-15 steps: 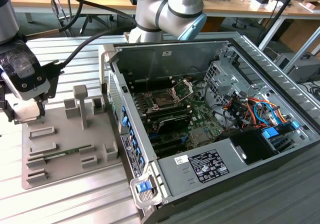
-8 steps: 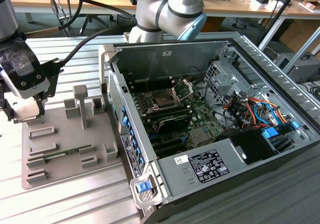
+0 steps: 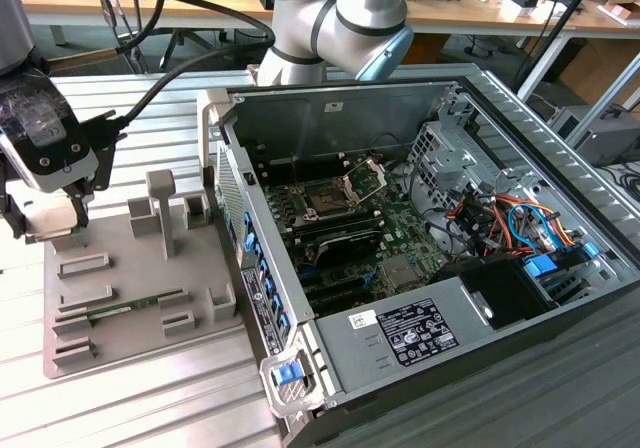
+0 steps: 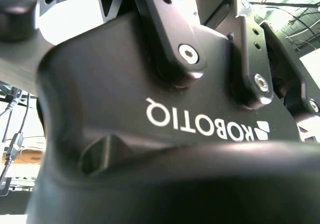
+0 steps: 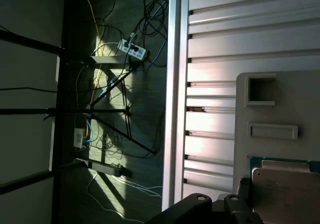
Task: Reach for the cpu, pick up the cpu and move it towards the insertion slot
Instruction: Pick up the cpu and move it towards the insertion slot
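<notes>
Exterior view first: the gripper (image 3: 52, 218) hangs low over the end of the grey tray (image 3: 140, 353) at the exterior view's left. It is well apart from the insertion slot (image 3: 325, 200), which sits inside the open computer case (image 3: 330, 108) with its silver frame lifted. A green memory stick (image 3: 130, 308) lies in a groove nearer the tray's middle. The step in hand looks like the reach for the cpu. Doing it well, I judge, means coming straight down, square to the chip's edges and centred on it. That way the flat piece is taken level by its rim and not scraped against its pocket. The gripper has the tan-silver cpu showing between its fingers here, and whether it is released or clenched I cannot tell.

First wrist view: the cpu (image 5: 285, 194) lies flat in the grey tray (image 5: 300, 104), a tan-silver plate with a thin green edge. It is close beside dark parts of the gripper (image 5: 215, 209) (touching or just apart, I cannot say). The picture's edge cuts the chip off, so its full outline is not to be had.

Second wrist view: the gripper (image 4: 175, 134) shows its black housing close before the lens and blocks whatever lies beyond it. Nothing of the grasp can be read there.
</notes>
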